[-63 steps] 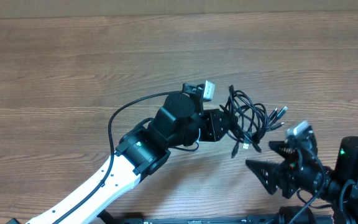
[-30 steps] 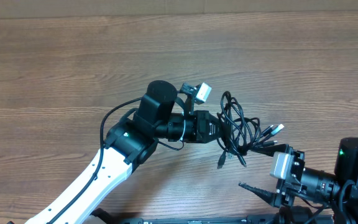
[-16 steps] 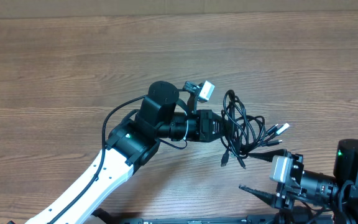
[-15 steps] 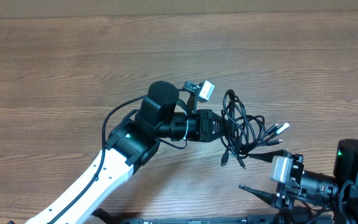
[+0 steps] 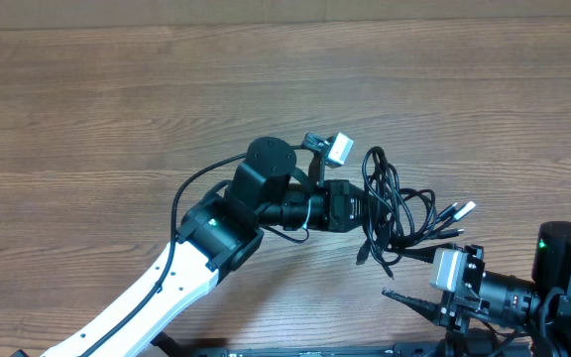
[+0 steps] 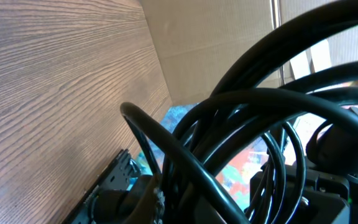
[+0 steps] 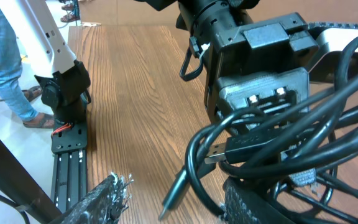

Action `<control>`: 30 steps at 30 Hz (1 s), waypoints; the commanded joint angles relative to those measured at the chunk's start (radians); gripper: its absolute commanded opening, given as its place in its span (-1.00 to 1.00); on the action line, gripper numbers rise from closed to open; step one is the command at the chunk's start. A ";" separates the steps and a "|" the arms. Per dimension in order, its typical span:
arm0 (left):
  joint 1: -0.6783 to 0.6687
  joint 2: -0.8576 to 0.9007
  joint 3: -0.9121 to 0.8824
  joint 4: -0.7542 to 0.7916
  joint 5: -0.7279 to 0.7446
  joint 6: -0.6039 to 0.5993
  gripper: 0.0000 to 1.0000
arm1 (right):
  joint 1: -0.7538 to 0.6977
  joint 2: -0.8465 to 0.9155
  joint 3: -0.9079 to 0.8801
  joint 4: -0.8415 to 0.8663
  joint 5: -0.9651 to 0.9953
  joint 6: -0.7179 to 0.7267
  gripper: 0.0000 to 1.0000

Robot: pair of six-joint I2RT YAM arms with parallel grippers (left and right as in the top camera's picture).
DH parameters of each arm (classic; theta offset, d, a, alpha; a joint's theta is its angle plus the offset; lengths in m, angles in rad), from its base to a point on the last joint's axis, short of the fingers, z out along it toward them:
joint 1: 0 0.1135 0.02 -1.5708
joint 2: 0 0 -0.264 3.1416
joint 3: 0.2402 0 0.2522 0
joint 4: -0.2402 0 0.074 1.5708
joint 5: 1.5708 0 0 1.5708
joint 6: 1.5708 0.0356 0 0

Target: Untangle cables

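Observation:
The cables (image 5: 397,206) are a knotted bunch of thin black cords held well above the wooden table, with silver plug tips (image 5: 463,210) pointing right. My left gripper (image 5: 363,208) is shut on the left side of the bunch. In the left wrist view the cables (image 6: 247,118) fill much of the right half and hide the jaws. My right gripper (image 5: 416,298) is half open, beside the bunch. In the right wrist view a dangling plug (image 7: 180,190) hangs between its spread fingers (image 7: 174,198), and the cables (image 7: 272,146) loop over the right finger.
The wooden table (image 5: 117,109) stretches away to the left and back. The left arm's white link (image 5: 157,297) crosses the front left. A rail mount (image 7: 67,165) and a person's legs (image 7: 8,68) show beyond the table edge in the right wrist view.
My left gripper has carried the cable bunch a little to the right. My right gripper rose a little and turned earlier, and has stayed still and open over the last second.

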 commanded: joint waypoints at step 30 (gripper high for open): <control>-0.014 -0.003 0.006 0.168 -0.004 -0.229 -0.92 | -0.002 0.001 0.005 -0.001 0.043 0.111 -0.16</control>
